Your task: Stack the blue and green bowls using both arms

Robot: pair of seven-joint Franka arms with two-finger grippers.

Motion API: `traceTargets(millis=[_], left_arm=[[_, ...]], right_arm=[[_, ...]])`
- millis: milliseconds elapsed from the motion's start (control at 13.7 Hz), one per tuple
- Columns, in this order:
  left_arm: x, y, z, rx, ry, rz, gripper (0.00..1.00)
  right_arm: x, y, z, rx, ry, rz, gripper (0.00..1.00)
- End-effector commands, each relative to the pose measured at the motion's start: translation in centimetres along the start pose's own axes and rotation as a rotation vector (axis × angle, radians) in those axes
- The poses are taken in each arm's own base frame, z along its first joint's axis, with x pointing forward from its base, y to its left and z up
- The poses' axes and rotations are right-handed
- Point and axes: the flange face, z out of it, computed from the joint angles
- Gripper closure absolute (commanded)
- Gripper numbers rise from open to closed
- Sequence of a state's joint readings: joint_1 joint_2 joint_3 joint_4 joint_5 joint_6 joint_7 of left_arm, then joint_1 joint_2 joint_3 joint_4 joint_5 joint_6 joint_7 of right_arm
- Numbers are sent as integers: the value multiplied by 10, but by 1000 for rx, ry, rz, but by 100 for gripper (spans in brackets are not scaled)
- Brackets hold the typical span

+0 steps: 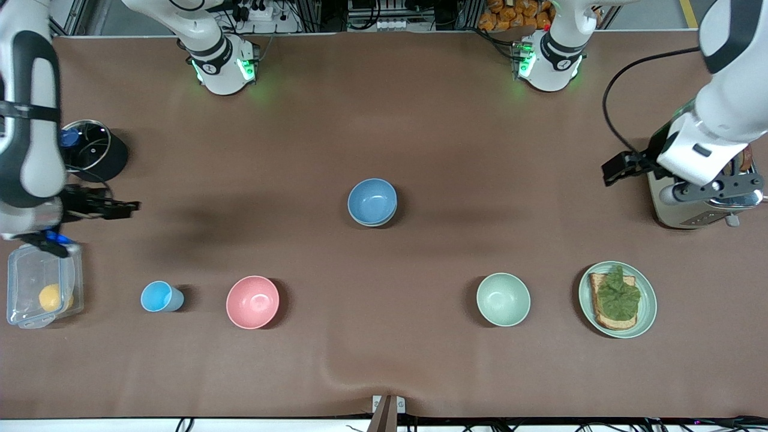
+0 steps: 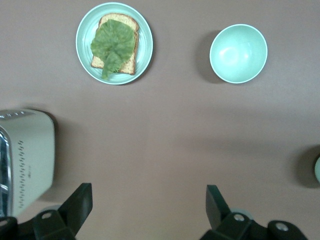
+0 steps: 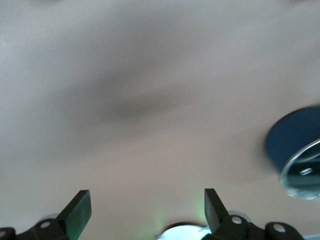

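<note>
The blue bowl (image 1: 372,201) stands at the middle of the table. It sits nested in another bowl, the green bowl (image 1: 372,224), of which only a thin rim shows under it; a greenish sliver of it shows at the edge of the left wrist view (image 2: 317,170). My left gripper (image 1: 613,171) is open and empty (image 2: 148,200), over bare table beside the toaster at the left arm's end. My right gripper (image 1: 123,207) is open and empty (image 3: 147,205), over bare table at the right arm's end, beside a black pot.
A pale mint bowl (image 1: 503,299) (image 2: 238,53), a pink bowl (image 1: 252,302) and a light-blue cup (image 1: 159,296) stand nearer the camera. A plate (image 1: 649,312) holds toast with lettuce. A toaster (image 1: 690,207), a lidded pot (image 1: 90,150) and a clear box (image 1: 24,300) stand at the table's ends.
</note>
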State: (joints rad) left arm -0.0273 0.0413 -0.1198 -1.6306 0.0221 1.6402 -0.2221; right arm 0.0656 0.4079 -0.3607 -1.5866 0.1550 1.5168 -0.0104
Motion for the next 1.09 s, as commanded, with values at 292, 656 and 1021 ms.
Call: traceTargets(millis=[292, 656, 1021], left_arm=[[-34, -22, -42, 21, -17, 69, 0], [-36, -32, -67, 14, -13, 121, 0], [-30, -31, -65, 10, -14, 123, 0]], right_arm=[[-81, -64, -121, -42, 240, -256, 0], [-139, -103, -173, -37, 373, -352, 0], [-158, -109, -192, -68, 435, -365, 0]])
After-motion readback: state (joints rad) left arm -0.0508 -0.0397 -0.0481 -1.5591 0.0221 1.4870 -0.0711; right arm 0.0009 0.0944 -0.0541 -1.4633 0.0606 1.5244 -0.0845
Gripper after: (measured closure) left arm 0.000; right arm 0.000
